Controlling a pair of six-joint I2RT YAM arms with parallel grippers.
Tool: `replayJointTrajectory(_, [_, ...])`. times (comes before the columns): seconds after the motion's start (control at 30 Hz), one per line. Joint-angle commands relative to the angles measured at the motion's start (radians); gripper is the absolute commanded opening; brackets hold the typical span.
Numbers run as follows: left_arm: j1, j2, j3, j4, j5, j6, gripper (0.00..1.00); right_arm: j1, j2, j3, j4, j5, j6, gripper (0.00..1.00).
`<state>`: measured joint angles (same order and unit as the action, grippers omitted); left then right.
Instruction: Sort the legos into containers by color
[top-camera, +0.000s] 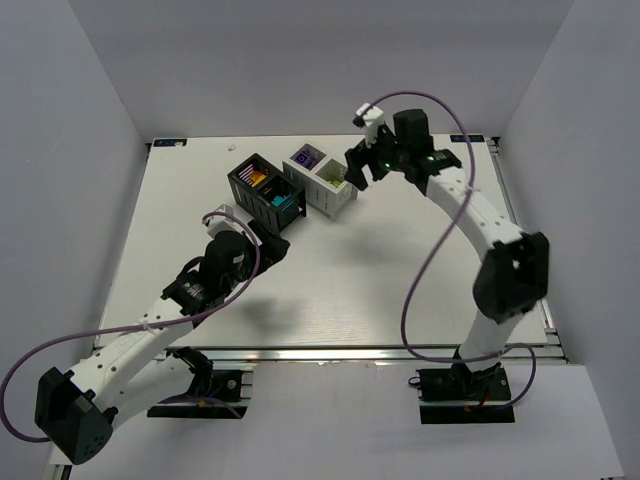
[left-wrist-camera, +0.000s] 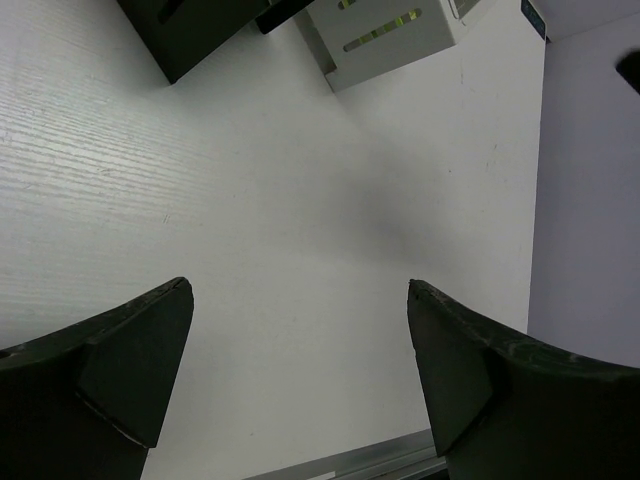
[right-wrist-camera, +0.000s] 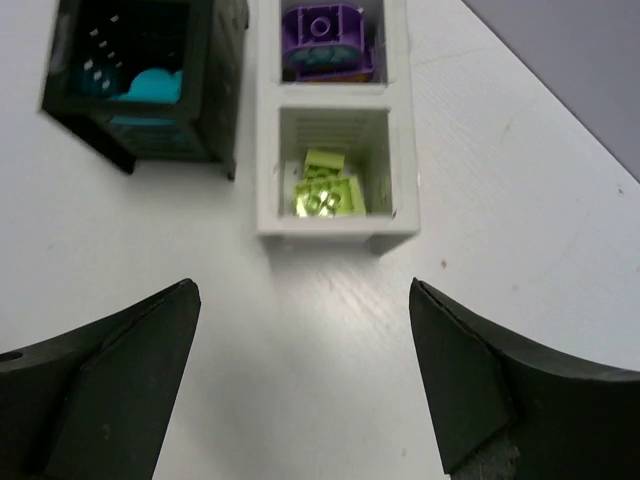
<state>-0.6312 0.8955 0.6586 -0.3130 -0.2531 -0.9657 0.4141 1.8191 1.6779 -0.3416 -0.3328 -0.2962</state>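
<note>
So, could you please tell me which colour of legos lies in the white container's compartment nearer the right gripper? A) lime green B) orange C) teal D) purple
A: the right wrist view shows lime green legos in the near compartment of the white container, with the purple legos in the compartment beyond it.

Top cam overhead; wrist cams down, sharing white container (right-wrist-camera: 335, 222).
</note>
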Motion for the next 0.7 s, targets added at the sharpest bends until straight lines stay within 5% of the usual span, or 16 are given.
replayJointTrajectory(0.0, [0.002,-0.001,0.047,-0.003,-0.014,0.025,0.97,-0.038,-0.197,-0.154,0.007,-0.039,-0.055,0.89])
replayJointTrajectory(0.1, [0.002,-0.004,0.05,0.009,-0.008,0.033,0.98,-0.09,-0.309,-0.246,-0.02,-0.104,-0.028,0.89])
replayJointTrajectory(0.37, [0.002,-0.004,0.087,0.011,0.0,0.087,0.98,-0.145,-0.538,-0.549,-0.008,0.103,0.049,0.89])
replayJointTrajectory(0.67, [0.002,0.005,0.128,0.008,0.005,0.128,0.98,-0.184,-0.632,-0.659,-0.031,0.206,0.164,0.89])
